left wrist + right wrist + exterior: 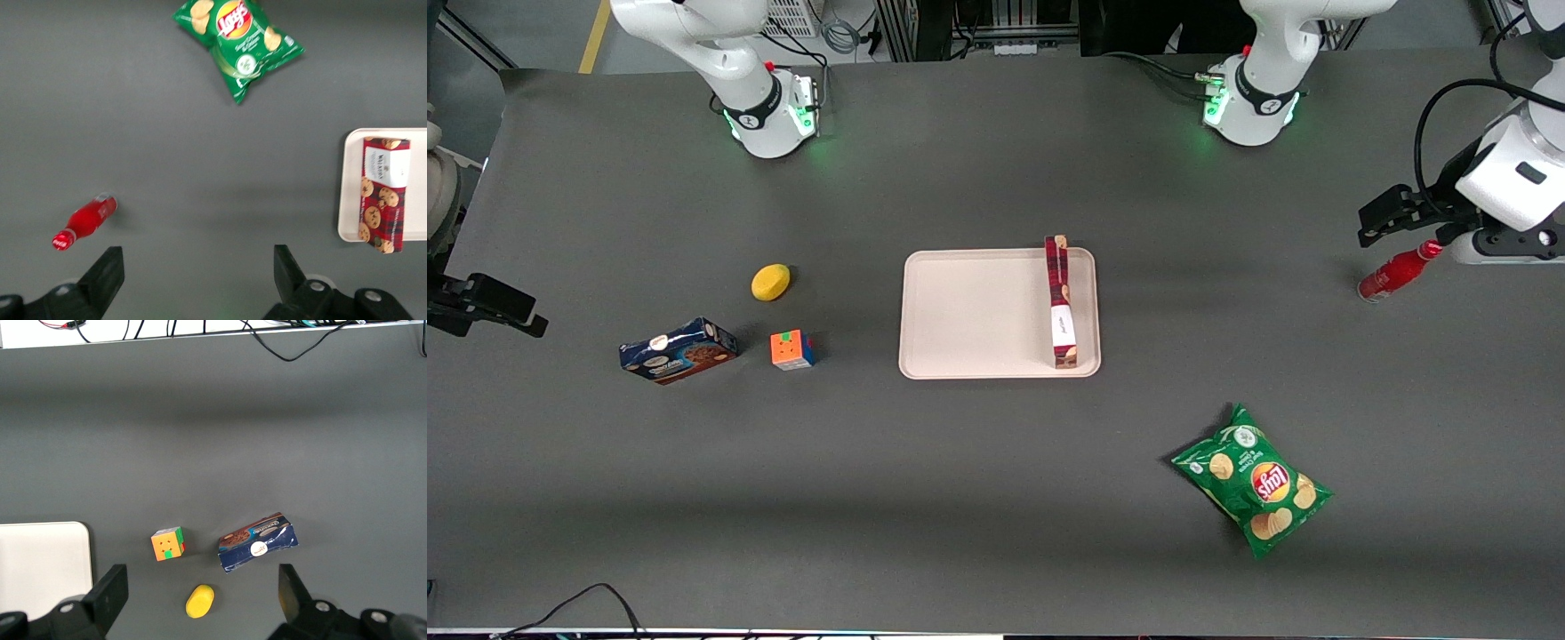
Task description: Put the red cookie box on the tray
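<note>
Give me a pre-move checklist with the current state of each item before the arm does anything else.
1. Red cookie box on tray: ok.
2. Box inside the rim: not ok, its ends reach the rim.
3. Gripper open and empty: ok.
4. Gripper clear of the box, toward the working arm's end: ok.
5. Red bottle lying far below the gripper: ok.
6. Chips bag out of the way: ok.
</note>
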Controlling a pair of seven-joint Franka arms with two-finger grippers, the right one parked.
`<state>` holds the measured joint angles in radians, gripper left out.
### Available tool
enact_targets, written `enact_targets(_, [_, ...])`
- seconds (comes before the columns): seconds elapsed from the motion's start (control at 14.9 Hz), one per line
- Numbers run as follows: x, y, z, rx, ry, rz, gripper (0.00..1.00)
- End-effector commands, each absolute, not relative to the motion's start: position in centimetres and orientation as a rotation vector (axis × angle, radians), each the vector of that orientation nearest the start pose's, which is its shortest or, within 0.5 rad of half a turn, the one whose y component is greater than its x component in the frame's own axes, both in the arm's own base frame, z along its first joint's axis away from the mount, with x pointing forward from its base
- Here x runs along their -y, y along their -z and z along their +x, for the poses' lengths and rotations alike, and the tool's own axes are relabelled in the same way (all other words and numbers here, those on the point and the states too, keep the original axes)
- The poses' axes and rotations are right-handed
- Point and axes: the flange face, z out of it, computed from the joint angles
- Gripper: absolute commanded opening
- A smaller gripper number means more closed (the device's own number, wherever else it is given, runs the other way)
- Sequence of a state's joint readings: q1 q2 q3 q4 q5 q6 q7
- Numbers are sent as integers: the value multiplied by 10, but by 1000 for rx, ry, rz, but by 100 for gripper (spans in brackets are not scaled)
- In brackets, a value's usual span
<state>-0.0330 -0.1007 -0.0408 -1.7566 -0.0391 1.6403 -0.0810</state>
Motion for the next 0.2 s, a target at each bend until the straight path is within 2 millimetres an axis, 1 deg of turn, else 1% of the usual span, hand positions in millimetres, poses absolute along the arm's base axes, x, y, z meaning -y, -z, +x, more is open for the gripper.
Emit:
enact_targets(0.0, [45, -613, 533, 8, 45, -3195, 100])
enact_targets(0.13, [47, -612, 536, -3, 46, -3183, 100])
